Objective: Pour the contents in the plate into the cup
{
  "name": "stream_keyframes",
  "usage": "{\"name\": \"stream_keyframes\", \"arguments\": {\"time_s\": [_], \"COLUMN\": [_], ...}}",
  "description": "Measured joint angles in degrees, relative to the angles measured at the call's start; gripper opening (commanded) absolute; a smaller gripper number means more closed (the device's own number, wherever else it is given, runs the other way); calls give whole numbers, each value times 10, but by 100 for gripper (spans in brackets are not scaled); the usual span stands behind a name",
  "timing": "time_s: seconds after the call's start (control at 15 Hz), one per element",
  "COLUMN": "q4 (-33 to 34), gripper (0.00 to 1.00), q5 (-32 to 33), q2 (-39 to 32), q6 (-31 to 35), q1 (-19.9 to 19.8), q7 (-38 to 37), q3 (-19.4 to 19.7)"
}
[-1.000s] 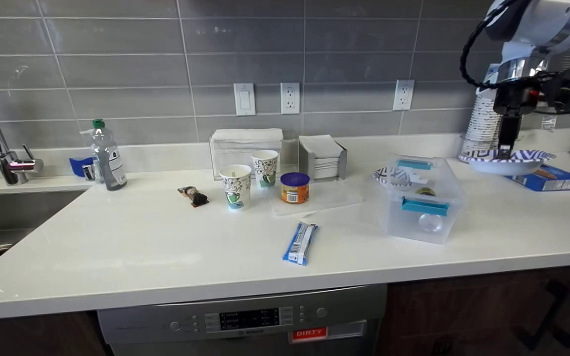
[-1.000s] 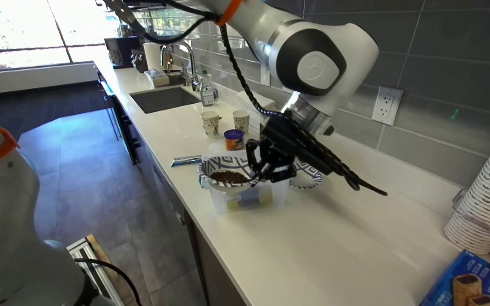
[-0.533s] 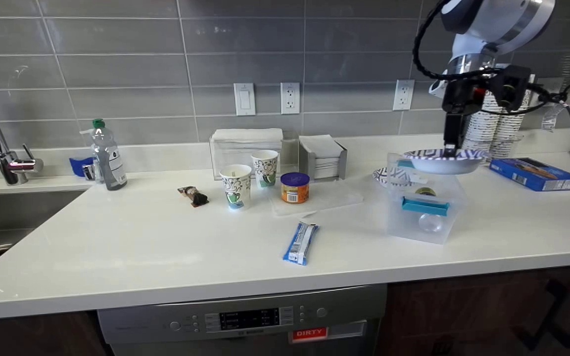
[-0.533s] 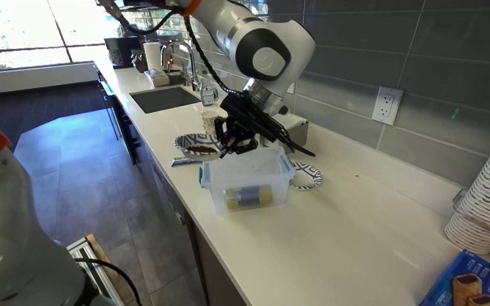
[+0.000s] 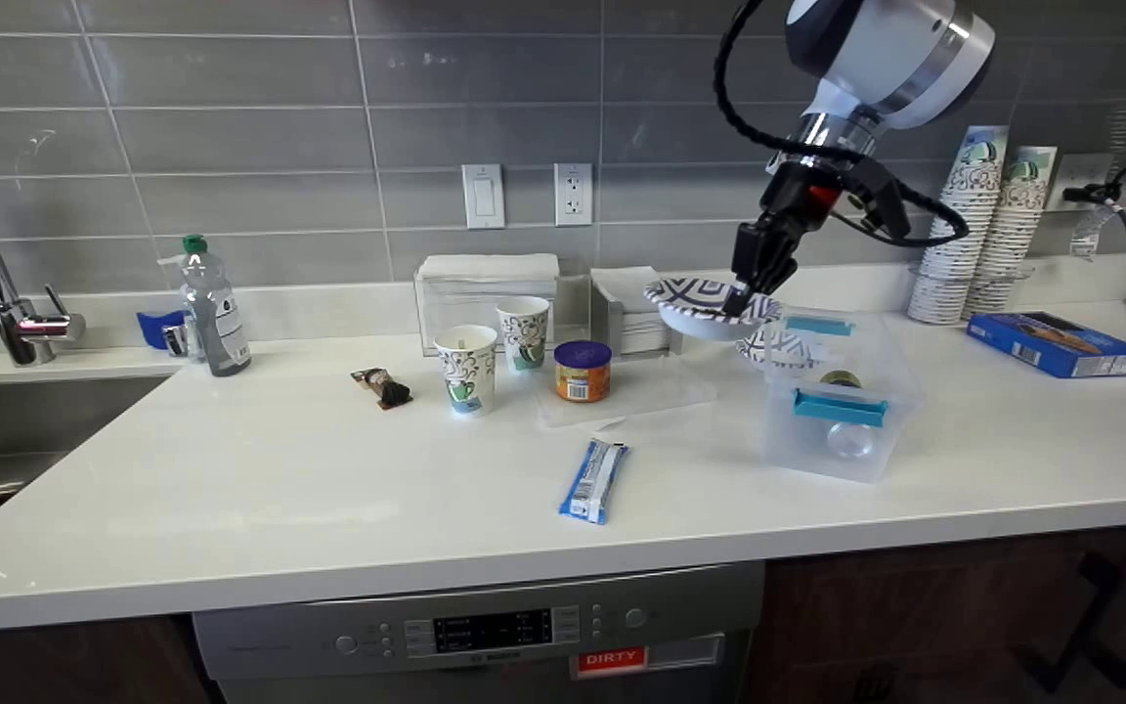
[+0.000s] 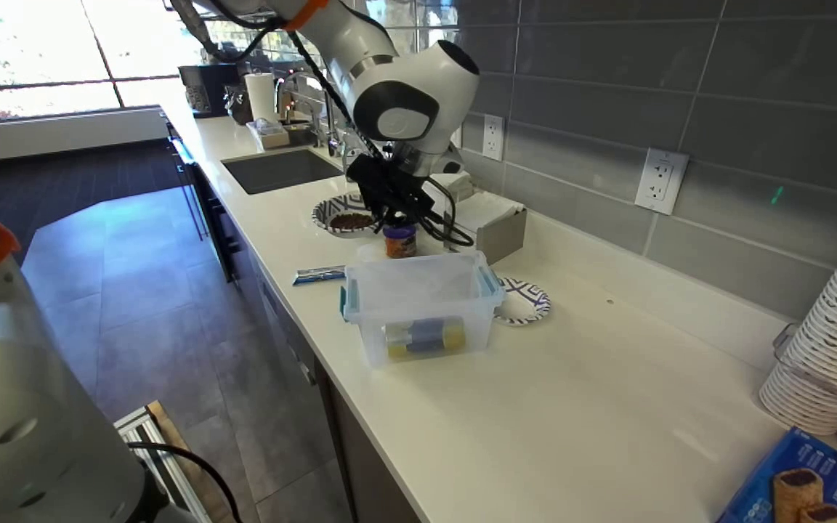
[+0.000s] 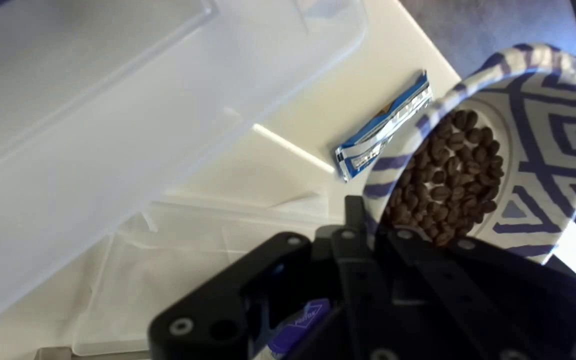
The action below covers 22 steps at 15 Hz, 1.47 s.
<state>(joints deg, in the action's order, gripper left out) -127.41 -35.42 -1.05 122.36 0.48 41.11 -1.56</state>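
Note:
My gripper [image 7: 368,230] is shut on the near rim of the plate [image 7: 563,170], a bowl-like paper one with a dark zigzag pattern. Brown beans [image 7: 448,185] lie gathered in its bottom. In an exterior view the plate [image 5: 705,326] hangs above the counter, slightly tilted, with my gripper [image 5: 737,301] at its right side. Two printed paper cups stand to its left, a front cup [image 5: 466,376] and a back cup [image 5: 526,337]; which one is meant I cannot tell. Both cups are hidden in the view where the plate [image 6: 322,211] and arm cover them.
An orange tub [image 5: 583,376] with a purple lid and a napkin holder [image 5: 672,313] stand close by. The clear box [image 5: 827,440], another patterned plate [image 6: 527,298], a blue wrapper [image 5: 594,481] and a dark wrapped snack [image 5: 383,387] sit on the counter.
The arm has carried the plate from the right, past the clear box, towards the cups. The gripper now leans and the plate is tilted more. The beans have stayed in it.

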Motion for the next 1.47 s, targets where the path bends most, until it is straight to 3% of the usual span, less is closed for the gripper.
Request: {"name": "stream_keyframes", "arguments": {"time_s": [0.2,0.33,1.07,1.47], "q4": [-12,-14,-12,58], "gripper": [4,4,1,1], "q5": [-22,-21,-21,-3], "q2": [-19,-34,-44,-74], "q6": [107,131,136,114], "q1": [26,42,48,50], "q7": [-15,-29,-36,-17], "q3": [-30,-48,-52,-71]}}
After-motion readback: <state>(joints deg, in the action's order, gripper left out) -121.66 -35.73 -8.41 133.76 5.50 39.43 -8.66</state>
